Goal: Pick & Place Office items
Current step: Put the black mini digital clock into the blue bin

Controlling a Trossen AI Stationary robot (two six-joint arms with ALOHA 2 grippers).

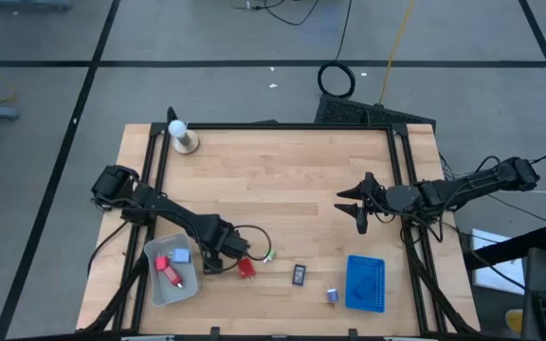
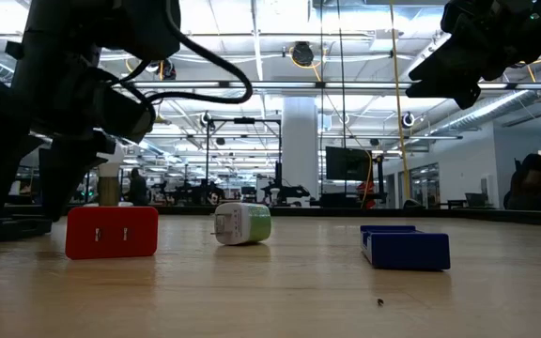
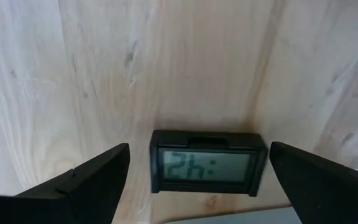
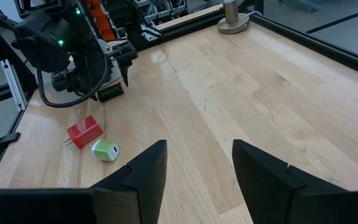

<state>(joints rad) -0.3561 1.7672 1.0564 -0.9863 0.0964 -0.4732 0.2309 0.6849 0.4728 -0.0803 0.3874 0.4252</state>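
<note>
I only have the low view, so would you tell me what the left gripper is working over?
Observer: A black clock lies on the table between the left gripper's open fingers, which stand clear of it.
Operator: Thank you. Is anything in the grey tray?
Observer: Yes, the grey tray holds a red block and a light-blue block.
Operator: And where is the right gripper over the table?
Observer: The right gripper hangs open over bare wood at mid-table, on the right side.
</note>
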